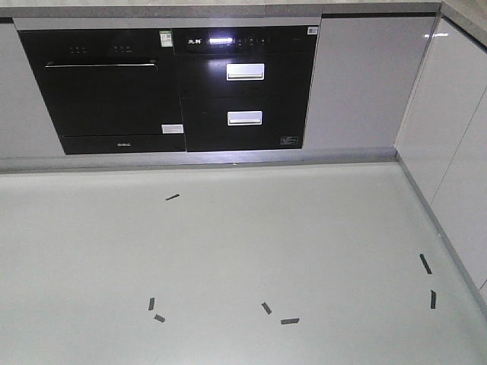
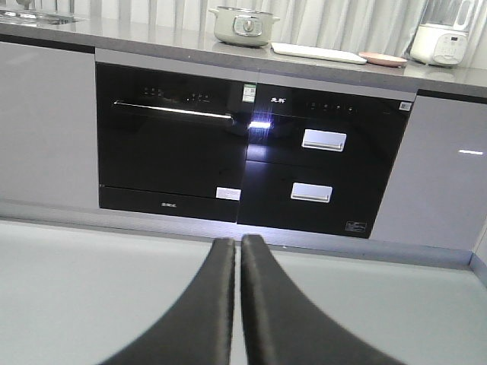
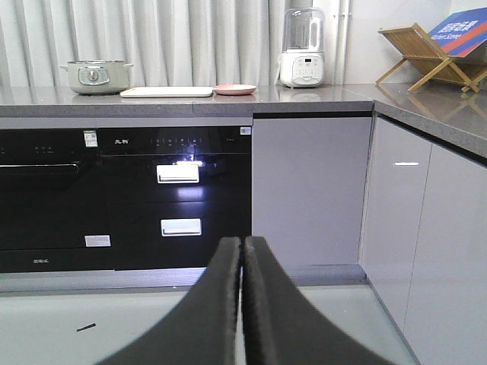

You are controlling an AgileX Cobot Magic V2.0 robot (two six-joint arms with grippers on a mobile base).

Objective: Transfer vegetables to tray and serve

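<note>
KITCHEN, APPROACH STAGE: The two-armed robot stands back on the pale glossy floor (image 1: 228,251), facing a black glass built-in oven (image 1: 106,91) set under a grey stone worktop (image 3: 304,96). The left claw (image 2: 238,242) and the right claw (image 3: 243,243) are each pressed closed, black fingers meeting at the tips, with nothing between them.

The cream-white rectangular tray (image 3: 166,92) lies flat on the worktop, between a pale green lidded pot (image 3: 95,76) and a round pink plate (image 3: 234,89). The plate sits just beside the tray's right end. A white blender with a clear jug (image 3: 304,57) stands further right. The green lettuce leaves show in none of the three views, and whether they are in the pot cannot be told.

The task appears barely begun, and the step in hand looks like closing in on the worktop. Done well, the base would roll up square to the stretch holding pot and tray. Both arms would need to rise above the worktop's front edge before reaching in, and the claws would need to open before any grasp. The leaves should be found first, and the pink plate should not be mistaken for the tray.
</note>
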